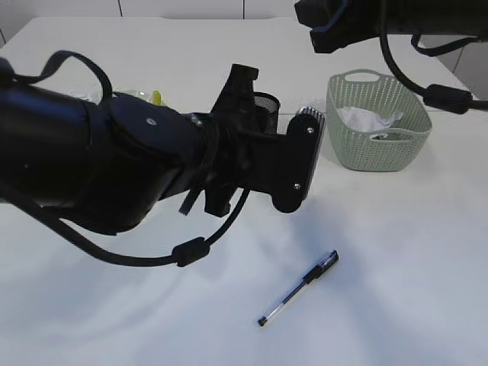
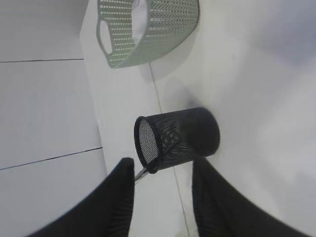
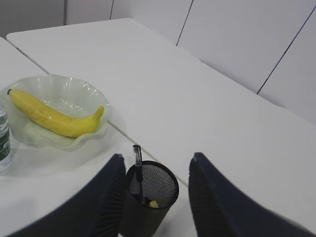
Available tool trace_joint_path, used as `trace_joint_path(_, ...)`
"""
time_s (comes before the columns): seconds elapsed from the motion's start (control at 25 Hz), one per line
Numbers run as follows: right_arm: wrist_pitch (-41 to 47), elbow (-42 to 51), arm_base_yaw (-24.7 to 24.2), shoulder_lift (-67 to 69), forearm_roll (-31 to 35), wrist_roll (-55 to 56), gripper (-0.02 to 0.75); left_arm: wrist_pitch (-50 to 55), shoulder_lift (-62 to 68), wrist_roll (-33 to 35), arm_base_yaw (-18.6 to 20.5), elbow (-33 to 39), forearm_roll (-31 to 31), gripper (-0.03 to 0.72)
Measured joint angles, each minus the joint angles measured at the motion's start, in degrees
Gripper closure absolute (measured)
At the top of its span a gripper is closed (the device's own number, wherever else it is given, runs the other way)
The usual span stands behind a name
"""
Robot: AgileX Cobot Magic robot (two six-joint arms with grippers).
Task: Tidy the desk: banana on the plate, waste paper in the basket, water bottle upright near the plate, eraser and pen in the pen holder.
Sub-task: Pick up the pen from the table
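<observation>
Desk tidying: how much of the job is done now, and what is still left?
Done: banana on the plate, paper in the basket, one pen and the eraser in the pen holder. Neither gripper holds anything. Left: the pen on the desk.

The bench (image 1: pixel 396 252) was a broad, plain white top, made of slabs butted together with thin seams between them, and soft grey shadows lay across its near side in the exterior view. Behind it ran a wall of pale panels (image 3: pixel 247 39) split by thin dark joint lines, seen in both wrist views. The light was even and diffuse, with no hard glare anywhere.
</observation>
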Motion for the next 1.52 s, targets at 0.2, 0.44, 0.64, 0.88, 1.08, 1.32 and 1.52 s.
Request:
trace_joint_path(0.2, 0.0, 0.5, 0.0, 0.0, 0.0, 0.1, 0.419, 0.6, 0.0, 3.2, 0.0, -1.0, -6.3, 0.413)
trace_joint_path(0.44, 0.0, 0.5, 0.0, 0.0, 0.0, 0.1, 0.419, 6.8, 0.0, 4.0, 0.0, -1.0, -20.8, 0.422)
trace_joint_path(0.64, 0.0, 0.5, 0.0, 0.0, 0.0, 0.1, 0.419, 11.3, 0.0, -2.9, 1.3, -1.0, -27.5, 0.436)
trace_joint_path(0.88, 0.0, 0.6, 0.0, 0.0, 0.1, 0.1, 0.419, 15.2, 0.0, -13.8, 1.8, -1.0, -28.1, 0.438)
trace_joint_path(1.08, 0.0, 0.6, 0.0, 0.0, 0.1, 0.2, 0.419, 17.6, 0.0, -24.0, 1.8, -1.0, -28.1, 0.438)
trace_joint_path(1.32, 0.0, 0.6, 0.0, 0.0, 0.1, 0.7, 0.419, 29.2, 0.0, -49.6, 4.8, -1.0, -28.1, 0.440)
trace_joint_path(1.52, 0.0, 0.6, 0.0, 0.0, 0.1, 1.2, 0.419, 45.5, 0.4, -68.3, 13.4, -1.0, -27.2, 0.440)
